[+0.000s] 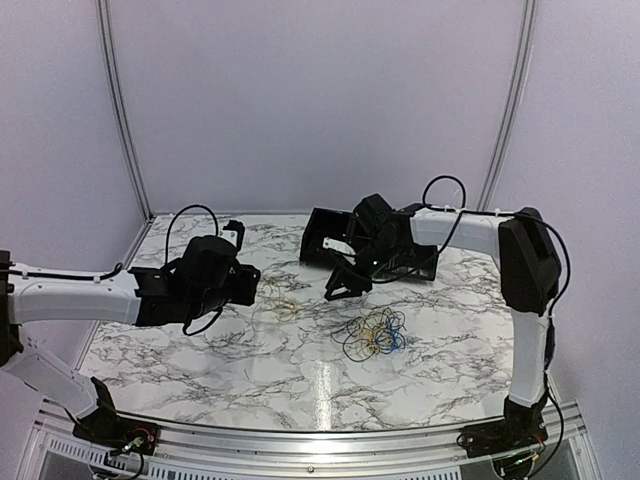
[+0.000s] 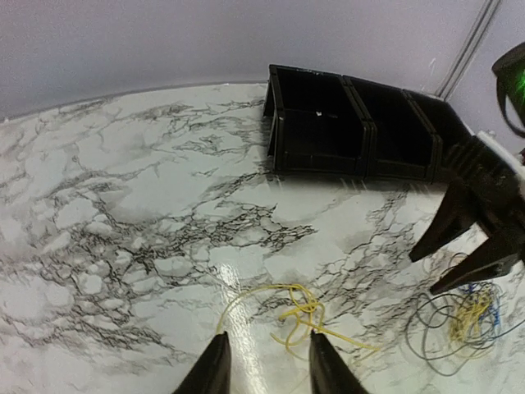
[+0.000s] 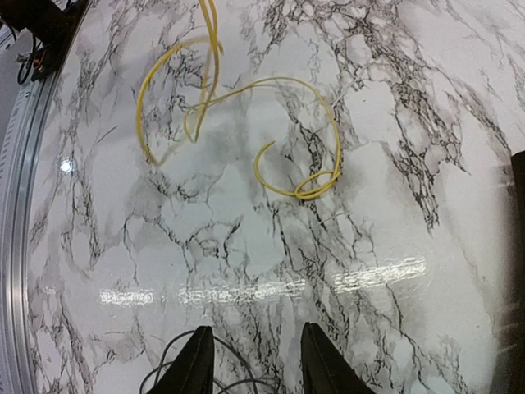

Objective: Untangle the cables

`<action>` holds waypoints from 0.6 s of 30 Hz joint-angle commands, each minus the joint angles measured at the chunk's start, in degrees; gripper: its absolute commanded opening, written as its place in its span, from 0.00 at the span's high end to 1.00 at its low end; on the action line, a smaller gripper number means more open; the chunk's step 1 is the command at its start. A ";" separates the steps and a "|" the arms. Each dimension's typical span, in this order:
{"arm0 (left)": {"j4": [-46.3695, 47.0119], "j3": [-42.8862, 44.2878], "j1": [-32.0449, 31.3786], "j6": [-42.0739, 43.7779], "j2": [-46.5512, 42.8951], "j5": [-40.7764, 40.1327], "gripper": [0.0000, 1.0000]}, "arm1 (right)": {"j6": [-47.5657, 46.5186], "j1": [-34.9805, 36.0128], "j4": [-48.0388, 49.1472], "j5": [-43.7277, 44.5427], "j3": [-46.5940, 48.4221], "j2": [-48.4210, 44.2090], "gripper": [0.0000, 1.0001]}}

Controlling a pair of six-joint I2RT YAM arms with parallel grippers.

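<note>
Cables: one yellow cable lies loose on the counter, just ahead of the left claw's fingertips. The black, blue and remaining yellow wires sit in a tangle off to that claw's right.
Left claw: fingers partly open, nothing between them, low over the counter.
Right claw: also partly open and empty. The tangle lies just behind its fingertips, black loops showing at the base of its fingers.
Risk, snagging: a blind close there would likely catch several strands at once, and pulling would tighten the knot rather than free a wire.
Risk, dragging: thin floppy wire may slip from the fingers, or the whole tangle may slide toward the loose yellow cable and mix with it again.
Risk, crowding: the two claws work close together and could collide.
Backdrop: black bins stand beyond both claws.
</note>
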 commanded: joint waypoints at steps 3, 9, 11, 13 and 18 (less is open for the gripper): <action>-2.21 -6.65 -0.69 -3.42 -15.30 0.08 0.49 | 12.09 2.84 4.85 -1.22 8.68 7.05 0.62; -3.08 -12.27 -0.42 -4.58 -18.78 -2.53 0.44 | 15.97 4.43 5.44 -0.65 14.96 14.26 0.60; -3.53 -12.44 -0.15 -6.22 -16.61 -3.00 0.45 | 17.73 4.70 6.71 0.82 15.76 15.83 0.62; -3.50 -11.84 0.98 -7.66 -12.55 -0.65 0.46 | 18.37 4.67 7.44 1.44 16.22 16.66 0.63; -3.27 -4.88 3.78 -10.24 1.15 7.08 0.47 | 16.76 4.82 6.87 2.13 16.39 17.49 0.63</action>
